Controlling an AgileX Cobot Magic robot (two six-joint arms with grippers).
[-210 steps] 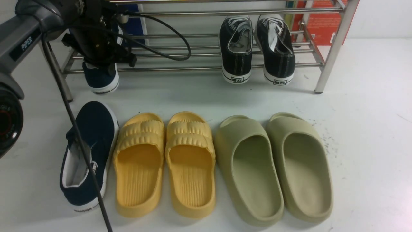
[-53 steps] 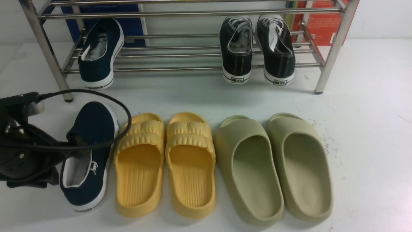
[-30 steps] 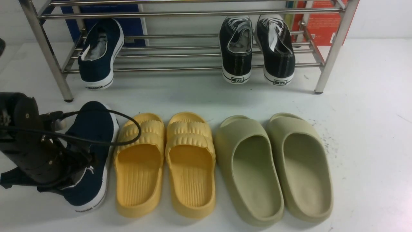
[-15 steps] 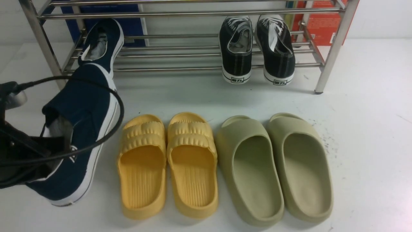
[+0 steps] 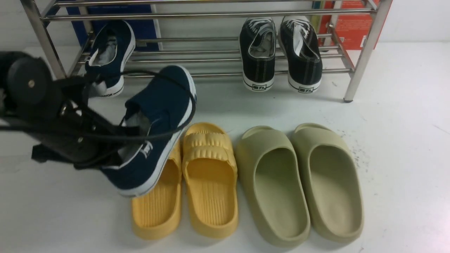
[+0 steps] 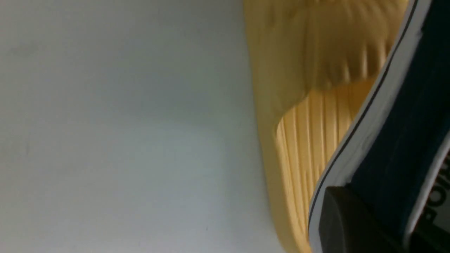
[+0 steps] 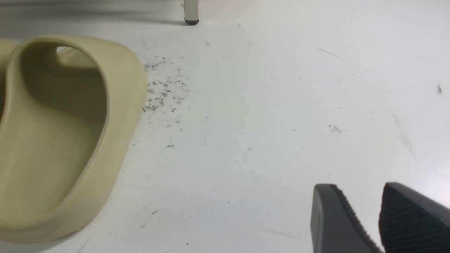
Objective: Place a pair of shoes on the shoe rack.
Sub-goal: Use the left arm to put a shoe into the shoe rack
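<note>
One navy slip-on shoe (image 5: 109, 58) of the pair rests on the left end of the shoe rack (image 5: 211, 14), heel toward me. My left gripper (image 5: 135, 137) is shut on the heel rim of the other navy shoe (image 5: 160, 112). It holds this shoe in the air, toe pointing at the rack, over the left yellow slide (image 5: 154, 207). In the left wrist view a dark finger (image 6: 348, 221) presses the shoe's white-soled side (image 6: 404, 123) above that yellow slide (image 6: 316, 70). My right gripper (image 7: 358, 186) stands open over bare floor, out of the front view.
Black lace-up sneakers (image 5: 281, 52) occupy the rack's right part. The second yellow slide (image 5: 209, 179) and two green slides (image 5: 299, 182) lie in a row on the white floor. The nearest green slide (image 7: 63, 140) and a rack leg (image 7: 191, 14) show in the right wrist view.
The left gripper has lifted the navy shoe off the floor and carried it right and toward the rack, over the left yellow slide. The right gripper has not visibly moved.
</note>
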